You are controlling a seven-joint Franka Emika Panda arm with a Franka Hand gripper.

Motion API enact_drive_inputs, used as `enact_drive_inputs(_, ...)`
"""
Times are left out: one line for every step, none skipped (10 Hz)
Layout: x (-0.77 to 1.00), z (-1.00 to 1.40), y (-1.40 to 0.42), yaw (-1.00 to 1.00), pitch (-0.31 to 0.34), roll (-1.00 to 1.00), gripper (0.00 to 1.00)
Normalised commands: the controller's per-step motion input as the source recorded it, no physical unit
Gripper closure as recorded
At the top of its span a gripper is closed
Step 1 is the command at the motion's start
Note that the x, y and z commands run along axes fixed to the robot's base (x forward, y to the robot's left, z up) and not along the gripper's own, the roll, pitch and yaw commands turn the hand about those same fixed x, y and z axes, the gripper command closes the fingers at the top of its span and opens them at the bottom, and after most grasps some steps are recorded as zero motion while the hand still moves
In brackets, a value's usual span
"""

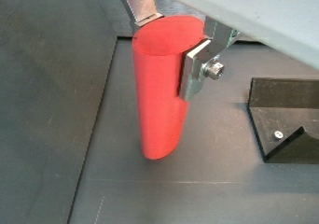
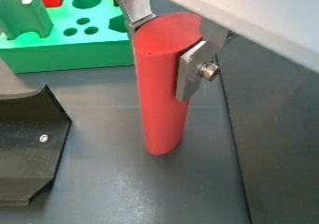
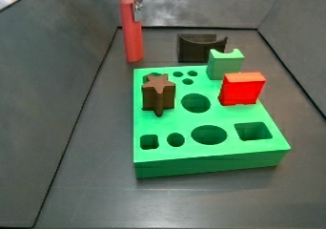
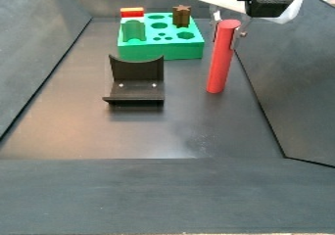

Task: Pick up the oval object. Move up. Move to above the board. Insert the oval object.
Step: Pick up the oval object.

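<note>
The oval object (image 1: 159, 97) is a tall salmon-red peg that stands upright, and my gripper (image 1: 169, 41) is shut on its top end, one silver finger (image 1: 197, 71) on each side. Both wrist views show this grip; the oval object (image 2: 162, 97) reaches down to the dark floor, and I cannot tell whether it touches. In both side views the oval object (image 3: 130, 32) (image 4: 220, 58) stands apart from the board (image 3: 204, 161), a thick green block with shaped holes. The gripper (image 4: 230, 20) hangs beside the board (image 4: 164, 51), not over it.
The fixture (image 3: 197, 47) (image 4: 133, 79) stands on the floor beside peg and board. On the board sit a red cube (image 3: 242, 87), a small green notched block (image 3: 227, 61) and a brown star piece (image 3: 156, 93). Dark walls enclose the floor.
</note>
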Motion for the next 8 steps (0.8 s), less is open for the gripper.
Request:
enact_drive_inputs(0.00, 0.00, 0.00, 0.00, 0.000, 0.00, 1.00)
enact_drive_inputs(0.00, 0.00, 0.00, 0.00, 0.000, 0.00, 1.00)
enact_drive_inputs(0.00, 0.00, 0.00, 0.00, 0.000, 0.00, 1.00)
enact_drive_inputs(0.00, 0.00, 0.00, 0.00, 0.000, 0.00, 1.00)
enact_drive_inputs(0.00, 0.00, 0.00, 0.00, 0.000, 0.00, 1.00)
enact_drive_inputs(0.00, 0.00, 0.00, 0.00, 0.000, 0.00, 1.00)
enact_drive_inputs(0.00, 0.00, 0.00, 0.00, 0.000, 0.00, 1.00)
enact_drive_inputs(0.00, 0.00, 0.00, 0.00, 0.000, 0.00, 1.00)
